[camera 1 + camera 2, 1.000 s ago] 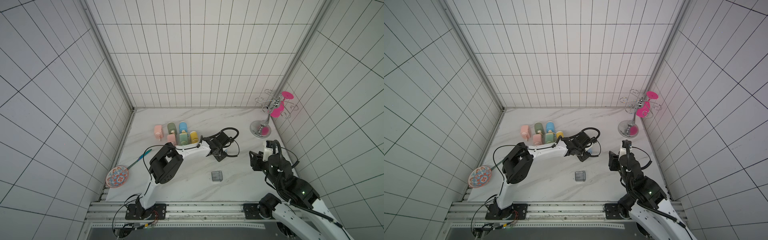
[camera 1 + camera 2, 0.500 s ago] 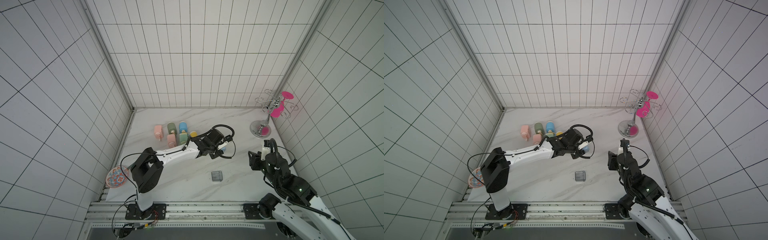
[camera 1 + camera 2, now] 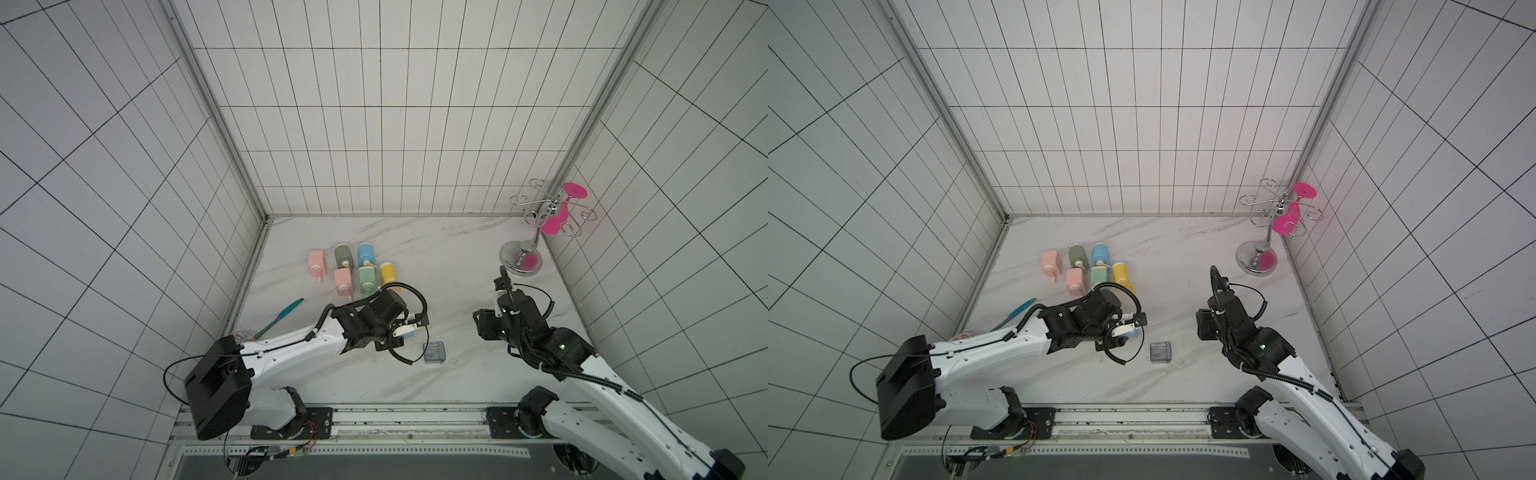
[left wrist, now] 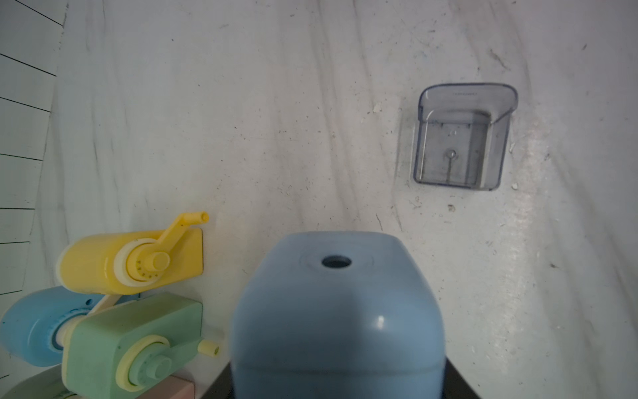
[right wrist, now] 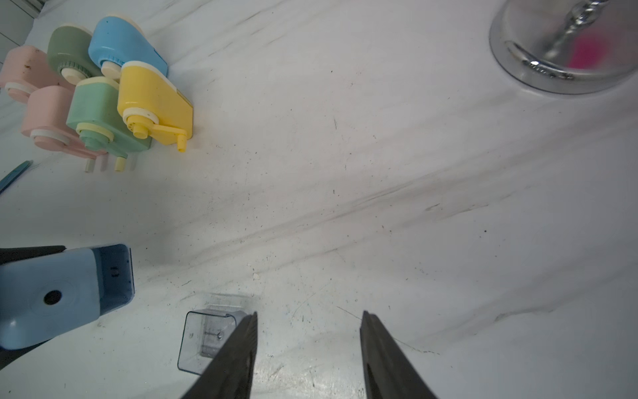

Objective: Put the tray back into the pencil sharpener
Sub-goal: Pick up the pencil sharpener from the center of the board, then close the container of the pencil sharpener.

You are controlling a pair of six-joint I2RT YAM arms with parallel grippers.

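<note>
**Tray loose, sharpener gripped**

The tray [image 3: 434,352] is found on the worktop [image 3: 457,257], mouth up; its long axis cannot be told. The blue pencil sharpener [image 4: 338,311] is clamped in the left end effector [image 3: 405,332] beside it, its empty slot shown only in the right wrist view. The right end effector [image 5: 309,331] is held spread, empty. The sharpener has been brought nearer since a second ago.

No writing here that I can read; the tray [image 4: 462,138] has a faint embossed line on its rim, too small to make out.
</note>
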